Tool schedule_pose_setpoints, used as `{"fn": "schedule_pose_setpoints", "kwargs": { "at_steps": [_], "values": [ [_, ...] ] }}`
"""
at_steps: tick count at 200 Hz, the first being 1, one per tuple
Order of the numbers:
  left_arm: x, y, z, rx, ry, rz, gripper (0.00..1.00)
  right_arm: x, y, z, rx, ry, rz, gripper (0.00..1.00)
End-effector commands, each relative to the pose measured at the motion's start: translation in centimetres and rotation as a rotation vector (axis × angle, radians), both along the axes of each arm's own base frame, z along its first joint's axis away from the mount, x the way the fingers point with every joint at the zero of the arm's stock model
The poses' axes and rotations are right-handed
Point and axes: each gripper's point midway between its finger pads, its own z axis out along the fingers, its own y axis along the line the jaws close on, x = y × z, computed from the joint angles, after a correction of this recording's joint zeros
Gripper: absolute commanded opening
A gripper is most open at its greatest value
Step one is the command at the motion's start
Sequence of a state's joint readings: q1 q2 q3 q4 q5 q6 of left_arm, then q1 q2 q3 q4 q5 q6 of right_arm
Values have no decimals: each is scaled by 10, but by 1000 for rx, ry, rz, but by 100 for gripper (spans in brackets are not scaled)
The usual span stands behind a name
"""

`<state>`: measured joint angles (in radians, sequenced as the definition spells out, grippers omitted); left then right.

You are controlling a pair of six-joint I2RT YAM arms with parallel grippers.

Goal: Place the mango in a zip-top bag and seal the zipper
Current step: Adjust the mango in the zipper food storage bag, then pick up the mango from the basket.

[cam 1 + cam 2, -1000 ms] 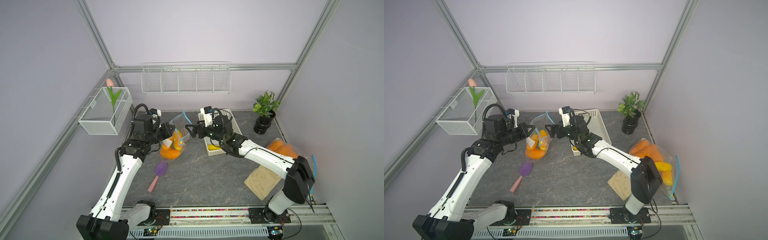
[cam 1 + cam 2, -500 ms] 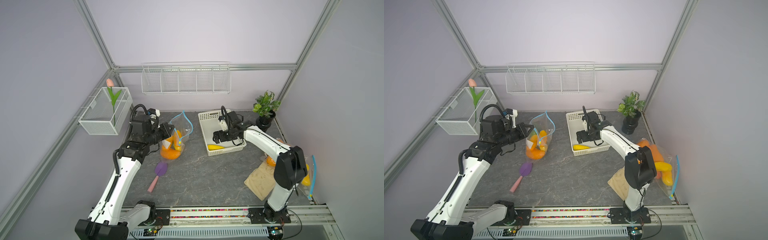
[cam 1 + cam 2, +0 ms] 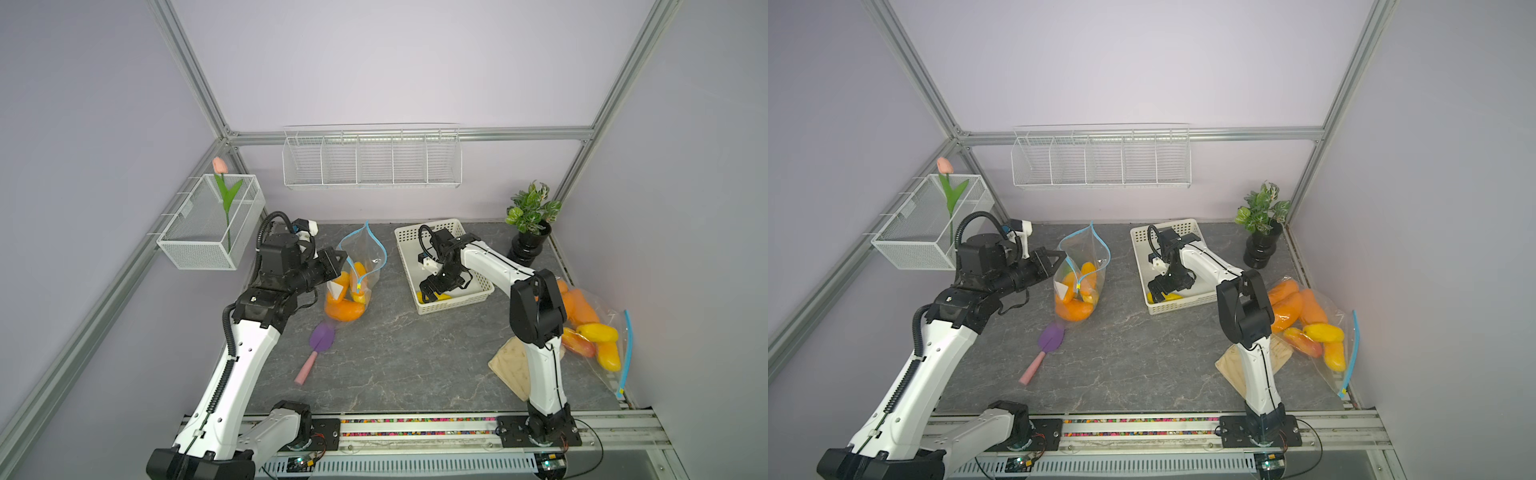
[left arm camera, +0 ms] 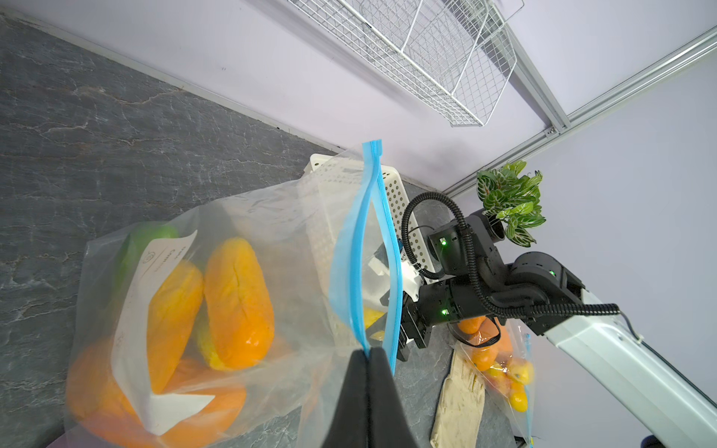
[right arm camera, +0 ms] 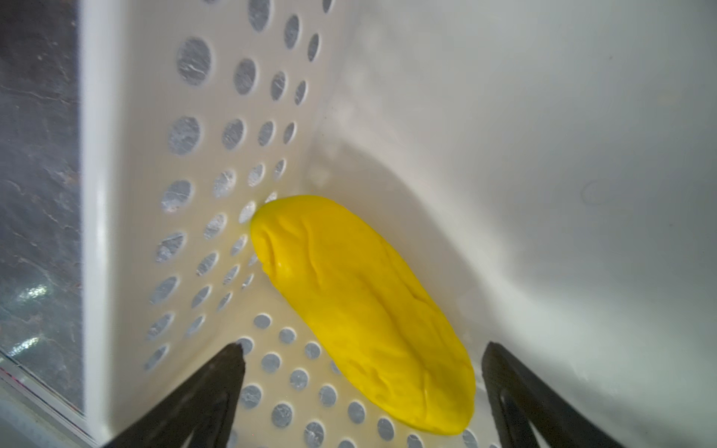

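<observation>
A clear zip-top bag (image 3: 362,266) (image 3: 1084,266) (image 4: 271,232) with a blue zipper stands at the back left of the table, its mouth gaping upward. It holds several orange and yellow mangoes (image 4: 238,302). My left gripper (image 3: 341,266) (image 3: 1064,259) (image 4: 367,351) is shut on the bag's blue rim and keeps it upright. One yellow mango (image 3: 437,296) (image 3: 1170,296) (image 5: 361,310) lies in a corner of the white perforated basket (image 3: 457,303) (image 3: 1183,308) (image 5: 101,194). My right gripper (image 3: 430,291) (image 3: 1158,293) (image 5: 363,348) hangs open just over that mango, a finger on either side, not touching it.
A second bag of mangoes (image 3: 590,332) lies at the right edge, with a beige flat bag (image 3: 509,365) beside the right arm's base. A purple spatula (image 3: 320,338) lies in front of the held bag. A potted plant (image 3: 530,245) stands at the back right.
My right arm has swung away from the bag's mouth to the white basket and come down over the yellow mango. The left gripper still holds the bag's rim.
</observation>
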<state>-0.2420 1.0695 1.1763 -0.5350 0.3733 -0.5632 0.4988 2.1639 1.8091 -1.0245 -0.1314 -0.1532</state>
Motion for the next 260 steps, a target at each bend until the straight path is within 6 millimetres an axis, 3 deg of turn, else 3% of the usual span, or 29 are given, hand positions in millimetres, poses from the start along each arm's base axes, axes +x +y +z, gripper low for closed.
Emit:
{"fn": "schedule_pose_setpoints", "kwargs": {
  "at_steps": [1, 34, 67, 86, 97, 120, 153, 169, 211, 224, 235, 244, 260],
  "values": [
    [2, 3, 3, 7, -26, 9, 0, 2, -13, -12, -91, 7, 54, 98],
    [3, 3, 4, 8, -23, 8, 0, 27, -14, -11, -112, -65, 11, 89],
    [3, 4, 6, 14, -25, 13, 0, 49, -18, -5, -151, -150, -32, 91],
    [3, 4, 7, 17, -25, 15, 0, 58, -16, 0, -124, -175, -71, 80],
    [3, 4, 8, 18, -26, 15, 0, 56, -8, 3, -78, -167, -71, 76],
    [4, 5, 8, 22, -26, 17, 0, 62, 3, 2, -26, -174, -71, 76],
    [3, 6, 8, 31, -27, 15, 0, 56, -2, -17, -71, -108, -86, 81],
    [3, 6, 9, 33, -30, 19, 0, 54, -2, -23, -79, -90, -92, 75],
    [3, 6, 6, 32, -24, 19, 0, 53, 0, -21, -76, -84, -96, 73],
    [3, 7, 6, 31, -25, 20, 0, 53, -1, -23, -84, -73, -96, 61],
    [2, 7, 6, 32, -25, 20, 0, 54, -2, -19, -91, -82, -114, 45],
    [1, 7, 7, 35, -30, 19, 0, 58, 0, -9, -67, -102, -132, 36],
    [0, 8, 8, 38, -32, 20, 0, 65, 5, 23, -12, -163, -166, 28]
  ]
}}
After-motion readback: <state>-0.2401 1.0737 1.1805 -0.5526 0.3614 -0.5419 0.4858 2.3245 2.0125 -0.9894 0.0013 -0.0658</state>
